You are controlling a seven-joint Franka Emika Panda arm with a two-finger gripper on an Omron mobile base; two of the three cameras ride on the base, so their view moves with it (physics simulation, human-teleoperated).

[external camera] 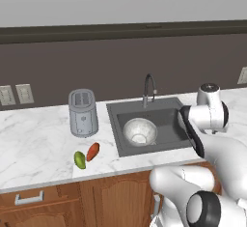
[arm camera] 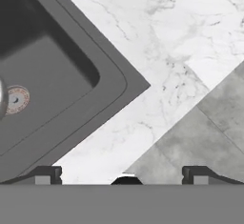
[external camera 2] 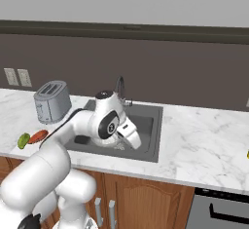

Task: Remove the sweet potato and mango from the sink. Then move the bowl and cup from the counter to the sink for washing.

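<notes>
The mottled whitish bowl (external camera: 140, 131) stands in the dark grey sink (external camera: 115, 124), left of its middle. In the right base view my arm covers most of the bowl (external camera 2: 118, 146). The orange-red sweet potato (external camera: 93, 151) and the green mango (external camera: 80, 160) lie side by side on the marble counter left of the sink, near the front edge. My gripper (external camera 2: 137, 144) hangs above the sink's front right part, open with nothing between its fingers. In the hand view the gripper (arm camera: 124, 175) looks down on the sink corner (arm camera: 109, 80). A yellow sliver, the cup (external camera 2: 247, 154), shows at the far right.
A grey toaster (external camera: 83, 112) stands on the counter left of the sink, behind the fruit. The curved faucet (external camera: 149, 88) rises at the sink's back rim. White marble counter (external camera 2: 204, 135) stretches to the right of the sink. Grey floor (arm camera: 200, 137) lies beyond the counter's front edge.
</notes>
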